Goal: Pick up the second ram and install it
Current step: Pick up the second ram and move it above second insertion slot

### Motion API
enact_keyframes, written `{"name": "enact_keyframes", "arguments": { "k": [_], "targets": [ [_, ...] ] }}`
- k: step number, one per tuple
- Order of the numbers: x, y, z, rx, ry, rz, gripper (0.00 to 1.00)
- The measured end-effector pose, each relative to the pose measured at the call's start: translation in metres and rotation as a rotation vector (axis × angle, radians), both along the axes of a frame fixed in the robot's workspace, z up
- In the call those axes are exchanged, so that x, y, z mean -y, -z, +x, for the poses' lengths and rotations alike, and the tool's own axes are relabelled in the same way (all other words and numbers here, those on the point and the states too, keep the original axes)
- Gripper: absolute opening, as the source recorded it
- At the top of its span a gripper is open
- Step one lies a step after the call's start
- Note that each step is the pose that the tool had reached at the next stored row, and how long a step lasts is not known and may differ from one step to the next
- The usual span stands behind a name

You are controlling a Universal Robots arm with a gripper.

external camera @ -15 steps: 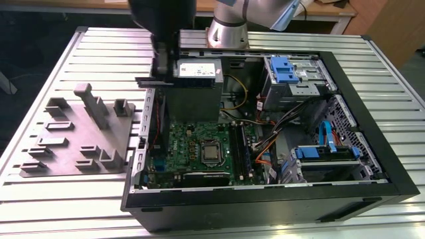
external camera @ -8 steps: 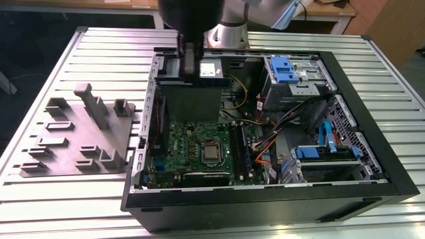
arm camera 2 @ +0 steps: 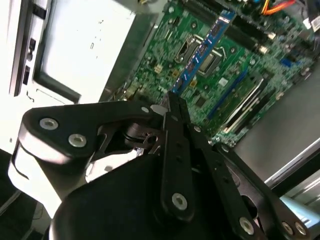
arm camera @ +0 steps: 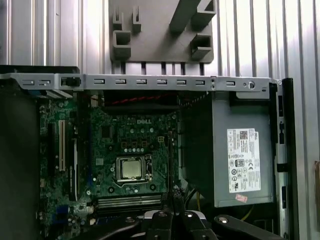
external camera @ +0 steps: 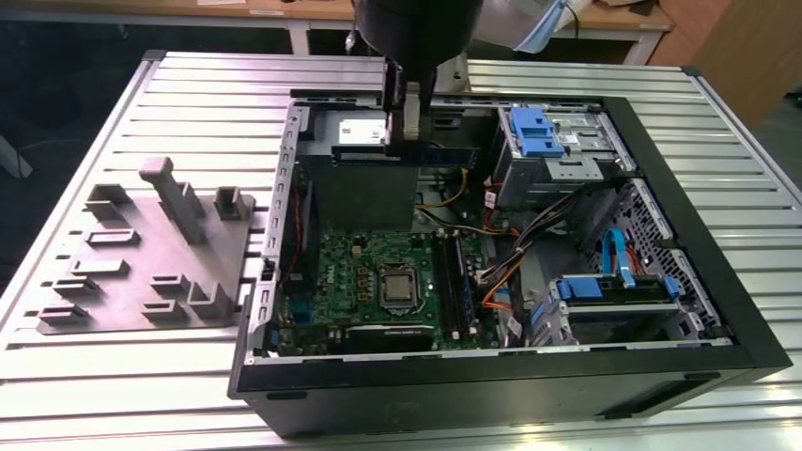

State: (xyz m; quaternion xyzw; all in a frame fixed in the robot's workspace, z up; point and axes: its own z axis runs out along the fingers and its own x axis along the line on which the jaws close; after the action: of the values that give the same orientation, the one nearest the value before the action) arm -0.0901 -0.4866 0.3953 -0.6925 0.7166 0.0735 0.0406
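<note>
Above the open computer case, the second ram hung clear of the board, its middle pinched between the pressed-together fingers of the robot's hand. In the exterior view the stick jutted sideways from the hand over the rear of the case, close to the power supply and well apart from the memory slots beside the processor socket. The pick-up therefore looked complete, while the seating was not yet done: the ram touched no slot. One slot appeared to carry a module already, though that could not be told for certain. The green motherboard lay exposed beneath. Outside the case, a gray parts fixture sat on the slatted counter toward the exterior view's left.
</note>
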Motion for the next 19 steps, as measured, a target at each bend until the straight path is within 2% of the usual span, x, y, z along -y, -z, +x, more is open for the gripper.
{"name": "enact_keyframes", "arguments": {
  "k": [7,12,19],
  "targets": [
    [0.0014,0.0022,0.0,0.0,-0.002,-0.0001,0.11],
    [0.0076,0.0095,0.0,0.0,-0.004,0.0002,0.11],
    [0.0096,0.0223,0.0,-0.0001,-0.006,0.0001,0.11]
  ]
}}
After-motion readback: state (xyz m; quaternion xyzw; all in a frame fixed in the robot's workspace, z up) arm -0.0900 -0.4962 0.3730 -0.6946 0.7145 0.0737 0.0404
